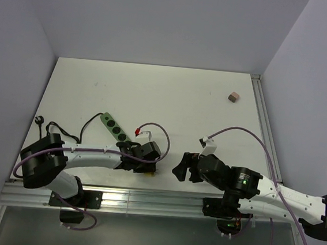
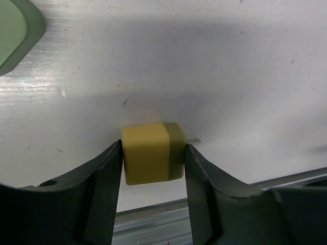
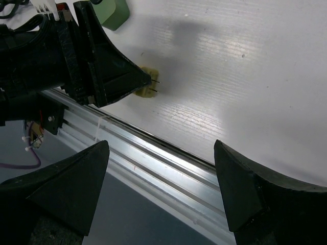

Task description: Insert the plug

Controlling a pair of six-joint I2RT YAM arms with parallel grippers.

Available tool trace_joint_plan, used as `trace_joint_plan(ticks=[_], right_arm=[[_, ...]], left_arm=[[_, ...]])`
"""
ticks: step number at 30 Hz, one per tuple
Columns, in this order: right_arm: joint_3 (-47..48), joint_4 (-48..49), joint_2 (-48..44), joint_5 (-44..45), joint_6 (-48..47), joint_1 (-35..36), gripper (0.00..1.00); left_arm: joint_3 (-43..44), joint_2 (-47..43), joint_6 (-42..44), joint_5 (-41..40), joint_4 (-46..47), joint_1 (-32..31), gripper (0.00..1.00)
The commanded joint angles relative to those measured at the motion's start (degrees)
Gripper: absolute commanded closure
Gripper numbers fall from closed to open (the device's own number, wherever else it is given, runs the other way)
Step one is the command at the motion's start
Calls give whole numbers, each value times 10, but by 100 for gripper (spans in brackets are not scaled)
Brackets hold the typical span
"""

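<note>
Because the green power strip (image 1: 112, 126) lies loose on the left of the white table (image 1: 188, 102), nothing holds it down. A hard push from the plug could make it slide away.

Just right of the strip, close to the near edge, is the left gripper (image 1: 150, 155). Its two fingers (image 2: 99, 189) press on both sides of the yellow plug (image 2: 150, 153), so it is grasping it. The plug seems to sit low on the table. Only the finger ends hold it, so it could slip or twist when it is lifted.

The plug's two metal prongs (image 3: 155, 84) point right, away from the strip. The arm would have to turn the plug around first. A bad turn could make the prongs miss the holes and skid or bend.

The metal rail (image 1: 156, 198) runs just beside the plug, so a dropped plug could fall onto it.

Farther right, the right gripper (image 3: 161, 153) has its fingers wide apart and holds nothing. It is near the left gripper, so the two could bump if both move.
</note>
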Motion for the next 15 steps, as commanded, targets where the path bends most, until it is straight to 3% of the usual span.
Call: trace_joint_plan(ticks=[1,4,5,7,11,15], right_arm=[[-2,15,2,8,7,-2,10],[-9,28,4,3,3,-2,10],[-10,35,11,0,0,-2,10],[-14,47,26,-4,-6,-2,10],[-39,106,19,-7,-15,-2,14],[-66,188,-1,-15,-41,-2,22]], left_arm=[[7,9,9,6,6,-4,55],[-1,-2,7,7,9,-4,69],[-3,-6,7,7,8,-4,83],[-1,-16,1,9,5,-4,100],[16,-44,-31,16,-4,-4,100],[89,-69,-74,-1,-51,-4,100]])
